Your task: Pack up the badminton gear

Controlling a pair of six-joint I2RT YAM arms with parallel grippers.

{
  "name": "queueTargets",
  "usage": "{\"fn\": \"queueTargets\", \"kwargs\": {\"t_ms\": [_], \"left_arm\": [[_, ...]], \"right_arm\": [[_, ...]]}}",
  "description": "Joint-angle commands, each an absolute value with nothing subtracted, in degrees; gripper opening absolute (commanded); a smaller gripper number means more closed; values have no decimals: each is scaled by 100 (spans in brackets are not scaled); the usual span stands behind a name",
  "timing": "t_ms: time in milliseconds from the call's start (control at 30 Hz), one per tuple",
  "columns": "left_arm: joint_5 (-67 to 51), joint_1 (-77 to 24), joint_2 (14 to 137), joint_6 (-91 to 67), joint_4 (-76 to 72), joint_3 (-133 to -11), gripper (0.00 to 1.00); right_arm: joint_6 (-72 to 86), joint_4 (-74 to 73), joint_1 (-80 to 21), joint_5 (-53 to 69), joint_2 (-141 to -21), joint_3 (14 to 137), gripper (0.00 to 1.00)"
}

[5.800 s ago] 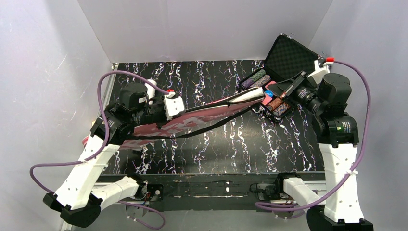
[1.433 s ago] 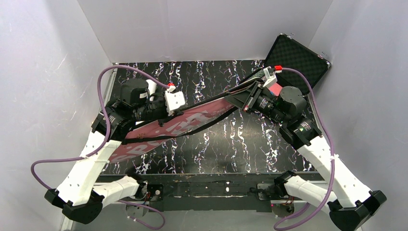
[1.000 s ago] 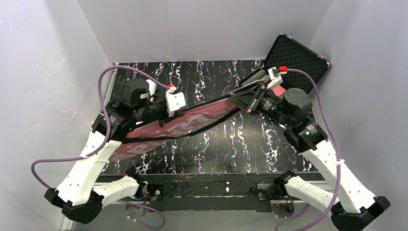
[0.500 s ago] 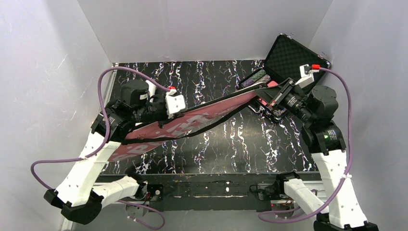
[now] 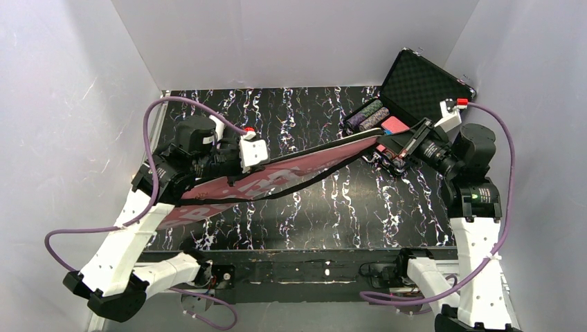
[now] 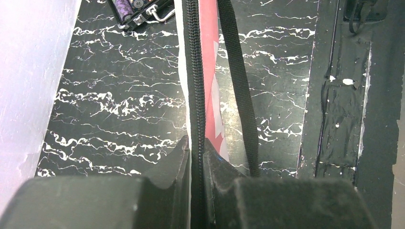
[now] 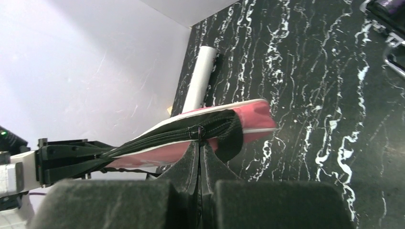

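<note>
The long pink "SPORT" bag hangs stretched between my two grippers above the table, its black strap drooping below. My left gripper is shut on the bag's zipper edge. My right gripper is shut on the zipper pull near the bag's far end. The zipper looks closed along the bag. The white tube lies by the left wall, partly hidden behind my left arm in the top view. Rackets and shuttlecocks are out of view.
The open black foam-lined case of poker chips sits at the back right, just beyond my right gripper. White walls close in the left, back and right. The table's front edge runs by the arm bases.
My right gripper has pulled the zipper pull from mid-bag toward the right, out to the bag's end by the poker case. The left gripper has held its place.
</note>
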State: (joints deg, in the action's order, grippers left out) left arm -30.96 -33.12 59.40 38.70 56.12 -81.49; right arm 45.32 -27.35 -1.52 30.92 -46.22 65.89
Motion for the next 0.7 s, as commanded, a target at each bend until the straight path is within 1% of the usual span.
{"fn": "queueTargets", "kwargs": {"t_ms": [0,33,100,167,300,333,400,433,567,667], "left_arm": [[-3226,-3329,5823,4054,5490,-8540,0],[-3219,-3338,5852,4058,5491,-8557,0],[-3210,-3379,5918,4087,5501,-8587,0],[-3166,-3462,6032,4156,5532,-8650,0],[-2911,-3823,6409,4312,5695,-8853,0],[-2857,-3945,6529,4342,5733,-8892,0],[-2769,-4166,6772,4378,5748,-8946,0],[-2753,-4252,6896,4391,5744,-9013,0],[-2950,-4434,7535,4351,5755,-9268,0],[-3086,-4594,7999,4530,5880,-9365,0]], "right_arm": [[3924,-3177,238,2894,-4620,6837,1],[3881,-3257,298,2921,-4639,6842,2],[3864,-3278,361,3006,-4656,6861,7],[3861,-3334,398,2960,-4636,6953,19],[3809,-3603,444,2499,-4482,7294,42],[3820,-3609,440,2397,-4399,7326,49],[3874,-3525,440,2193,-4216,7272,57],[3903,-3550,454,2064,-4152,7261,60],[3916,-3939,457,1285,-3978,7481,61],[3918,-4304,457,514,-3866,7661,58]]}}
